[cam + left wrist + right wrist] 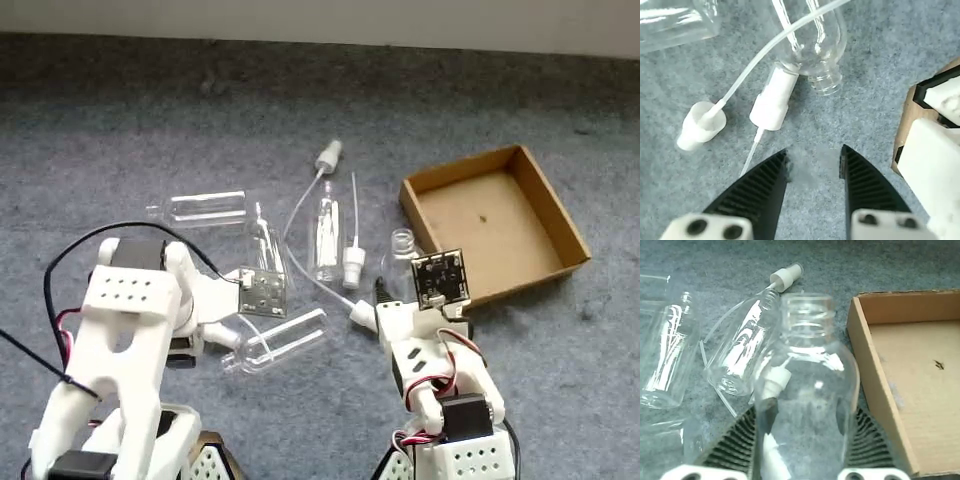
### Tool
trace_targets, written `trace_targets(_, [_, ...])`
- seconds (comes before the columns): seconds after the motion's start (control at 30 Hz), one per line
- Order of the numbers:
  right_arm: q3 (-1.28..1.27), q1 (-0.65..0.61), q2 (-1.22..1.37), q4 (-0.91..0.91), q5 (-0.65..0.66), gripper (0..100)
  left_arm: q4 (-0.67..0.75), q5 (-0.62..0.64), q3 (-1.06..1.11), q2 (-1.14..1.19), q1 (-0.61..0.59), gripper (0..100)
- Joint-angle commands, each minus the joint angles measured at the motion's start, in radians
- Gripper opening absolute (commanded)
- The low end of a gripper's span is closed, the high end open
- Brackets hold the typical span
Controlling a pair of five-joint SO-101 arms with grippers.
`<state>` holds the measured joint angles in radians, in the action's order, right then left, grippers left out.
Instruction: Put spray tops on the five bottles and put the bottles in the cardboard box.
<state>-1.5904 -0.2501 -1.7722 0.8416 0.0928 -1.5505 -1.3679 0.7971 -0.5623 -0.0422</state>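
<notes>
The capping step is judged to be in hand: no bottle lies in the box [490, 220], and none appears to carry a top. An open-necked bottle [807, 370] is clamped between the fingers of the right gripper [805, 410], just beside the box wall that faces the loose things. The left gripper [813, 152] is moving with its fingers parted about halfway and nothing between them, over bare surface [865, 100], a little short of a spray top [771, 102] that lies farther from the box than the held bottle.

Next, this top would need to be taken by its head, its tube fed into the held neck, and the head pressed home — a fine alignment between two arms.

Obstacles are close. Another bottle [812, 40] touches the top, and the tube [755, 57] of a second top [699, 125] crosses over that bottle. Either could be dragged along. More loose bottles [200, 208] lie well away from the box.
</notes>
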Motion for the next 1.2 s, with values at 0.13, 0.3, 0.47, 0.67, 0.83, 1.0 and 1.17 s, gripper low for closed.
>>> trace_targets(0.13, [0.008, 0.012, -0.016, -0.021, -0.006, 8.2, 0.126, -0.077, -0.048, 0.11, 0.059, 17])
trace_targets(0.3, [0.008, 0.012, -0.019, -0.021, -0.006, 8.2, 0.219, -0.077, -0.048, 0.166, 0.082, 17])
trace_targets(0.47, [0.008, 0.012, -0.019, -0.021, -0.006, 8.2, 0.301, -0.081, -0.048, 0.249, 0.082, 17])
trace_targets(0.67, [0.008, 0.012, -0.019, -0.021, -0.006, 8.2, 0.376, -0.083, -0.051, 0.349, 0.082, 17])
trace_targets(0.83, [0.008, 0.012, -0.019, -0.022, -0.006, 8.2, 0.387, -0.083, -0.056, 0.395, 0.082, 14])
trace_targets(1.0, [0.008, 0.012, -0.021, -0.022, -0.006, 8.2, 0.381, -0.08, -0.054, 0.414, 0.082, 2])
trace_targets(1.17, [0.008, 0.012, -0.021, -0.022, -0.006, 8.2, 0.358, -0.077, -0.058, 0.403, 0.074, 1])
